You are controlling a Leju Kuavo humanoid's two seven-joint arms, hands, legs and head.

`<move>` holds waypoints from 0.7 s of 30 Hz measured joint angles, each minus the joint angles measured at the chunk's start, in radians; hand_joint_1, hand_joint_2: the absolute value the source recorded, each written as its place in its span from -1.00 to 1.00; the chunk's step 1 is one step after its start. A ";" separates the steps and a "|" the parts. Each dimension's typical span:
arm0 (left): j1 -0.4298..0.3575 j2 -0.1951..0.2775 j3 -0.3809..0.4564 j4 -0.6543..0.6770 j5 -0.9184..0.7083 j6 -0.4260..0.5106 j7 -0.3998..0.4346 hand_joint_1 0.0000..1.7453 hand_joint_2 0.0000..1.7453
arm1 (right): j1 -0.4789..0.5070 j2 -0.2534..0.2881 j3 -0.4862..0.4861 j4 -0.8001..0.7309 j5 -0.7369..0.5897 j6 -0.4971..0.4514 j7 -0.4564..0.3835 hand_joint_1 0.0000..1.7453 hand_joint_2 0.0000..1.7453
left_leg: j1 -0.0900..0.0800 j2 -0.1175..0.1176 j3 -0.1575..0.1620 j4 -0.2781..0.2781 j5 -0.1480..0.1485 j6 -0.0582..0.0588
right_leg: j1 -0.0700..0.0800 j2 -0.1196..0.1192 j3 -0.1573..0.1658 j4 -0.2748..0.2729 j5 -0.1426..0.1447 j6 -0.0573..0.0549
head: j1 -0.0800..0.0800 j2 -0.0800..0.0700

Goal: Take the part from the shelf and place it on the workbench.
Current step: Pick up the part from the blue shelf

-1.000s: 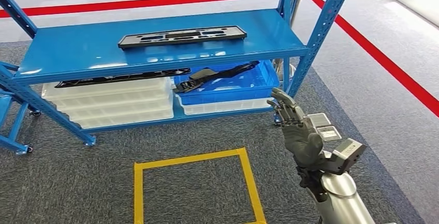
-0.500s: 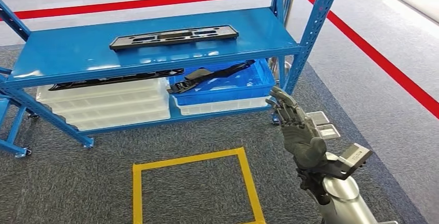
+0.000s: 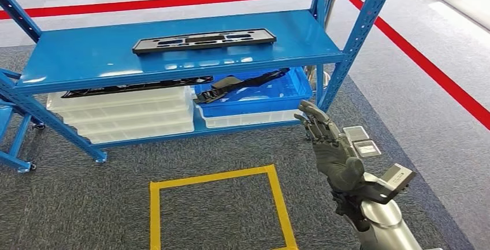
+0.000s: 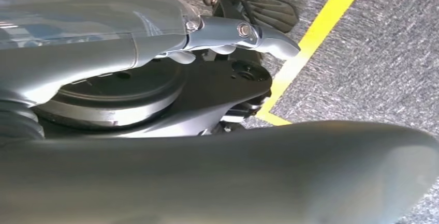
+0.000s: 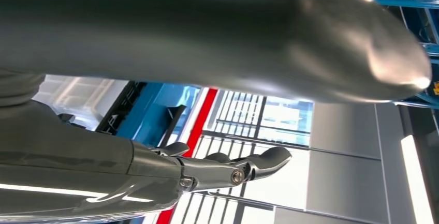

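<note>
A long flat black part (image 3: 203,40) lies on the top board of the blue shelf (image 3: 86,59). My right hand (image 3: 330,145) is raised in front of the shelf's right post, below and to the right of that part, with fingers stretched out and apart and nothing in them. In the right wrist view the same hand (image 5: 228,169) shows straight fingers and holds nothing. My left hand (image 4: 233,30) hangs over the grey carpet by a yellow line, fingers extended and empty.
On the lower board stand stacked white trays (image 3: 124,114) carrying another black part (image 3: 136,87), and a blue bin (image 3: 271,95) holding a black strip (image 3: 242,81). A yellow taped square (image 3: 155,215) marks the carpet. Red barrier belts (image 3: 427,68) run behind and to the right. Two floor sockets (image 3: 361,141) lie near my right hand.
The view swayed slightly and came back. My right hand stays raised and empty, its wrist about as high as before.
</note>
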State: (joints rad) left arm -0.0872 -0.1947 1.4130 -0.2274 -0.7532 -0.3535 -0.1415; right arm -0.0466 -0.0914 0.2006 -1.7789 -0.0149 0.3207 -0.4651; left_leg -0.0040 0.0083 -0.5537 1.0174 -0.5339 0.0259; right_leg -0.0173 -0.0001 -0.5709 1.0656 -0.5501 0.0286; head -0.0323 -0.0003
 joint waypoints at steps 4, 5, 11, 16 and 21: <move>0.000 0.000 0.000 0.000 0.000 -0.003 -0.002 -1.00 -1.00 | 0.005 -0.001 -0.001 -0.002 -0.001 0.000 -0.003 -1.00 -1.00 | -0.001 0.000 -0.004 0.008 -0.006 -0.013 | 0.001 0.004 0.011 -0.032 -0.002 -0.020 | -0.001 0.000; -0.001 0.000 0.000 0.000 -0.001 -0.003 -0.002 -1.00 -1.00 | 0.006 -0.001 -0.001 -0.003 -0.001 0.000 -0.004 -1.00 -1.00 | 0.000 -0.001 -0.009 0.020 -0.017 -0.017 | -0.001 0.003 0.013 -0.033 -0.002 -0.025 | -0.001 0.000; 0.002 0.000 0.000 0.001 -0.004 -0.004 -0.004 -1.00 -1.00 | 0.009 -0.001 -0.001 -0.007 -0.002 0.002 -0.007 -1.00 -1.00 | 0.008 -0.001 -0.145 0.282 -0.109 -0.033 | 0.000 0.001 0.022 -0.033 -0.011 -0.041 | -0.001 0.000; 0.001 0.002 0.000 0.001 -0.004 -0.004 -0.005 -1.00 -1.00 | 0.008 -0.001 -0.001 -0.010 -0.002 0.003 -0.008 -1.00 -1.00 | -0.009 -0.005 -0.046 0.044 0.029 0.006 | 0.003 0.004 0.043 -0.035 -0.029 -0.035 | 0.000 0.000; 0.000 0.002 0.000 0.001 -0.006 -0.006 -0.008 -1.00 -1.00 | 0.008 -0.002 -0.001 -0.020 -0.003 0.003 -0.010 -1.00 -1.00 | -0.005 -0.002 -0.020 -0.003 0.016 0.021 | 0.002 0.001 0.032 -0.005 -0.056 -0.013 | 0.001 0.000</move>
State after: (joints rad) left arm -0.0867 -0.1926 1.4130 -0.2266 -0.7588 -0.3600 -0.1492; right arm -0.0382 -0.0937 0.1994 -1.7986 -0.0182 0.3238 -0.4750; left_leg -0.0092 0.0067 -0.5738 1.0141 -0.5179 0.0473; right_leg -0.0149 0.0011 -0.5387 1.0607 -0.6057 0.0155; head -0.0318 -0.0004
